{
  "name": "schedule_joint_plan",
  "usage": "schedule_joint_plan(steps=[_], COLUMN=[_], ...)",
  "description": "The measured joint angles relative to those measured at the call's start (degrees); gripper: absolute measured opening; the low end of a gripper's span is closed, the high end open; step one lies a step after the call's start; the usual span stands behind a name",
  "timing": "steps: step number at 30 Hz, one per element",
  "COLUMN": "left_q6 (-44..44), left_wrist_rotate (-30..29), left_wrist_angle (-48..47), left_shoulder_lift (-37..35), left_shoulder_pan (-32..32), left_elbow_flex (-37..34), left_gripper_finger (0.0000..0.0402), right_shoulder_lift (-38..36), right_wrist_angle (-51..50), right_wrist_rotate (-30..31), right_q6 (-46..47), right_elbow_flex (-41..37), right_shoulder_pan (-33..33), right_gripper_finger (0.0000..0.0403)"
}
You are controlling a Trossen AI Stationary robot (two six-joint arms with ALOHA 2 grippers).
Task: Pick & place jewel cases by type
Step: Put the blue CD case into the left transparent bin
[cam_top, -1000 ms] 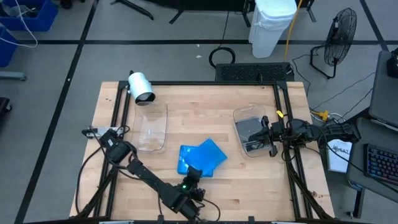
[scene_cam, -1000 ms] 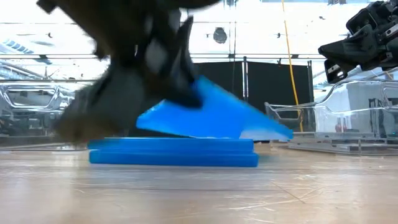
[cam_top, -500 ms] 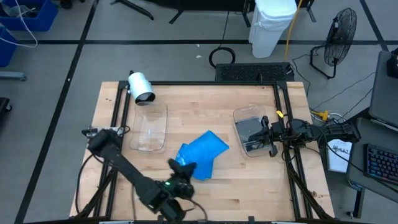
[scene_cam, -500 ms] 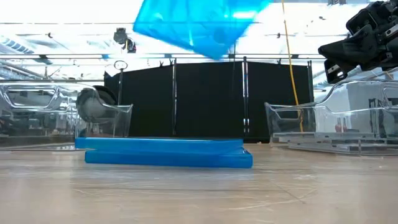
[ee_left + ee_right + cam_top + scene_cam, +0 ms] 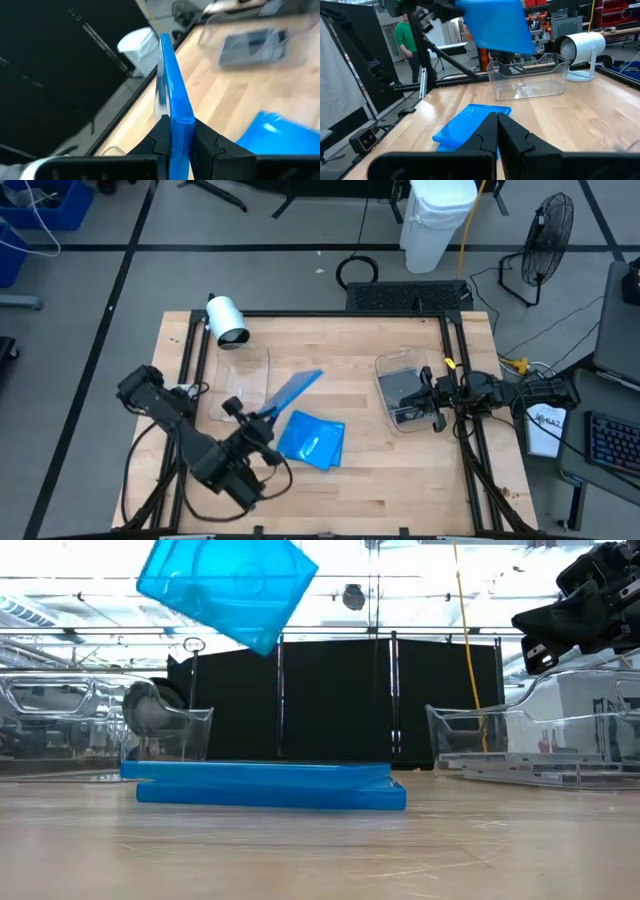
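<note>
Currently a blue jewel case (image 5: 172, 107) is clamped edge-on between the jaws of the left gripper (image 5: 175, 134) and is held tilted in the air, clear of the worktop (image 5: 400, 470). Seen from above, the held case (image 5: 292, 392) is carried between a clear tub (image 5: 245, 385) on the left side and the blue cases lying flat near the middle. From table height it is seen raised well above those flat cases (image 5: 265, 785), which are stacked on the wood. Seen from above, that stack (image 5: 312, 442) lies just beside the left gripper (image 5: 258, 420). The jaws of the right gripper (image 5: 497, 131) are pressed together with nothing between them; the right gripper (image 5: 428, 395) is parked over the second clear tub (image 5: 390, 415) on the right side, in which dark grey cases (image 5: 405, 390) are seen. A white cylindrical device (image 5: 227, 318) is stood at the far left corner of the worktop, behind the left tub. A person in a green top (image 5: 406, 37) is seen in the room beyond, well apart from the arms.
</note>
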Motion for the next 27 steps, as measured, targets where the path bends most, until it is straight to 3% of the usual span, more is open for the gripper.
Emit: schedule_joint_plan(steps=[13,18,22,27], left_q6=[11.34,21.55,39.96,62.08], left_wrist_rotate=[2.07,4.79,17.44,41.53], left_wrist_angle=[1.19,12.23,34.57,60.64], left_shoulder_lift=[-9.08,-16.07,-20.07,-20.31], left_shoulder_pan=[2.34,1.16,2.26,6.03], left_elbow_flex=[-1.62,-2.53,-7.43,-14.93], left_gripper_finger=[0.0042,0.0042,0.0042,0.0042], right_shoulder_lift=[0.13,0.13,0.13,0.13], right_wrist_angle=[-0.02,-0.02,-0.03,-0.03], right_wrist_rotate=[0.00,0.00,0.02,0.02], right_q6=[0.02,0.01,0.00,0.00], right_elbow_flex=[0.01,0.00,0.02,0.02], right_shoulder_pan=[-0.02,0.01,0.00,-0.01], right_gripper_finger=[0.0000,0.0000,0.0000,0.0000])
